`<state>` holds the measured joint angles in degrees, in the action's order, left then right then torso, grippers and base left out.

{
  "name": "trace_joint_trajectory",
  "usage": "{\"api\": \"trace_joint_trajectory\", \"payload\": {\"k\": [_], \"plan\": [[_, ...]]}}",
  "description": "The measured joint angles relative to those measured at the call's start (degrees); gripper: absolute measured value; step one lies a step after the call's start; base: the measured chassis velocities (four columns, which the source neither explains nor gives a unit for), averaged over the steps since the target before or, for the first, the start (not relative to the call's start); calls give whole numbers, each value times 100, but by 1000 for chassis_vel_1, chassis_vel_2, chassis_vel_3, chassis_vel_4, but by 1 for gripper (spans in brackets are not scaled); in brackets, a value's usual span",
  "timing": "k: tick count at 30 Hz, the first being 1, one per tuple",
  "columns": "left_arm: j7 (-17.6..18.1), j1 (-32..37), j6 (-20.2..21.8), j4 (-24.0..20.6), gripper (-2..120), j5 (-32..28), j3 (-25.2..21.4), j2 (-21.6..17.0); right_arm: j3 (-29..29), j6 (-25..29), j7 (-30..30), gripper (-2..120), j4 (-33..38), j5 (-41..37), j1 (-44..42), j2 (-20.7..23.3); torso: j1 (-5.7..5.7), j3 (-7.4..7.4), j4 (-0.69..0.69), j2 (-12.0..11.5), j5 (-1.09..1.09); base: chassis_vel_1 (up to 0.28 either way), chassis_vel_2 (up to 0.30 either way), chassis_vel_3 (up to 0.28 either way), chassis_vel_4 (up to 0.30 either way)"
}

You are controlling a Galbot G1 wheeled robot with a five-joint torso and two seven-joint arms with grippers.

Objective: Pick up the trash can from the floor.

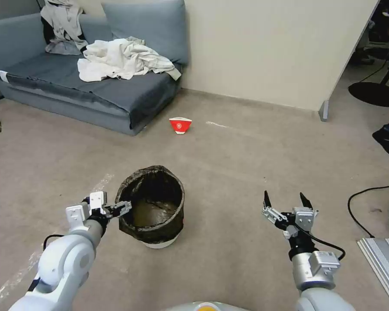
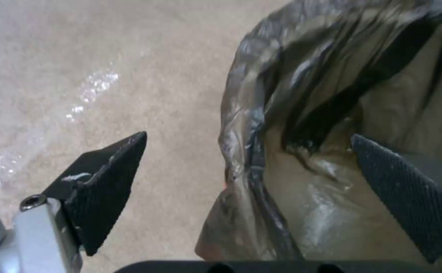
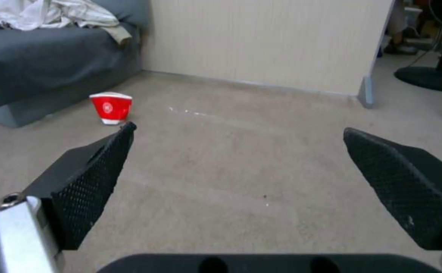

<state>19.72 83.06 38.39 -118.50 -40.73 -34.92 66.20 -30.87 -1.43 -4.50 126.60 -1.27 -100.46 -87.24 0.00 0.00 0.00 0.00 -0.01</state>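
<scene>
Spread wide at the lower left of the head view, the left gripper [image 1: 119, 208] straddles the trash can's [image 1: 153, 207] bag-covered rim, one finger [image 2: 408, 189] inside, the other outside. Standing upright on the floor [image 1: 229, 164], the can sits lower centre. Lower right, the right gripper [image 1: 286, 202] hangs wide apart, holding nothing.

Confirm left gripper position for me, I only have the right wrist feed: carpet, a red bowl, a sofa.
Observer: The left gripper is open, straddling the trash can rim.
Operator: One finger inside the bag?
Observer: Yes, one finger sits inside the liner, the other outside above the floor.
Operator: Can upright?
Observer: Upright on the floor. The right gripper hangs open, off to the can's right.
</scene>
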Motion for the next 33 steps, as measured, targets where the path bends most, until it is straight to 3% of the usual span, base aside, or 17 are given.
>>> {"api": "trace_joint_trajectory", "payload": {"k": [2, 12, 14, 17, 18, 23, 27, 29, 31, 33], "plan": [[6, -186, 46, 235, 100, 0, 105, 3, 22, 0, -9, 100, -30, 0, -3, -10, 0, 0, 0, 0, 0, 0, 0, 0, 0], [72, -446, 194, 485, 100, 7, 300, 4, 28, 1, -22, 100, -61, 2, -3, -40, 0, 0, 1, 0, 0, 0, 0, 0, 0], [393, -585, 376, 578, 85, -151, 445, 23, 29, 37, -11, 100, -38, 2, -21, -30, 0, 0, 0, 0, 1, 0, 0, 0, 0], [489, -609, 384, 606, 81, -177, 501, 28, 29, 49, -6, 100, -21, 1, -28, -24, 0, 0, 0, 0, 0, 0, 0, 0, 0], [570, -630, 385, 631, 74, -199, 542, 36, 26, 57, -3, 100, -11, -1, -29, -18, 0, 0, 0, 0, 1, 0, 0, 0, 0], [691, -641, 384, 650, 60, -321, 579, 56, 54, 81, 16, 100, -1, -10, -29, -20, 0, 0, 0, 0, 1, 0, 0, 0, 0], [772, -616, 381, 666, 42, -406, 591, 73, 115, 133, 72, 100, -1, -14, -24, -23, 0, 0, 0, 0, 1, 0, 0, 0, 0], [785, -609, 380, 665, 42, -417, 591, 76, 117, 133, 73, 100, -1, -14, -24, -23, 0, 0, 0, 0, 1, 0, 0, 0, 0], [817, -601, 377, 665, 28, -447, 591, 81, 138, 143, 87, 100, -1, -14, -16, -24, 0, 0, 0, 0, 0, 0, 0, 0, 0], [863, -603, 376, 665, 25, -473, 591, 90, 143, 152, 93, 100, -1, -14, -16, -24, 0, 0, 0, 0, 1, 0, 0, 0, 0]]}}
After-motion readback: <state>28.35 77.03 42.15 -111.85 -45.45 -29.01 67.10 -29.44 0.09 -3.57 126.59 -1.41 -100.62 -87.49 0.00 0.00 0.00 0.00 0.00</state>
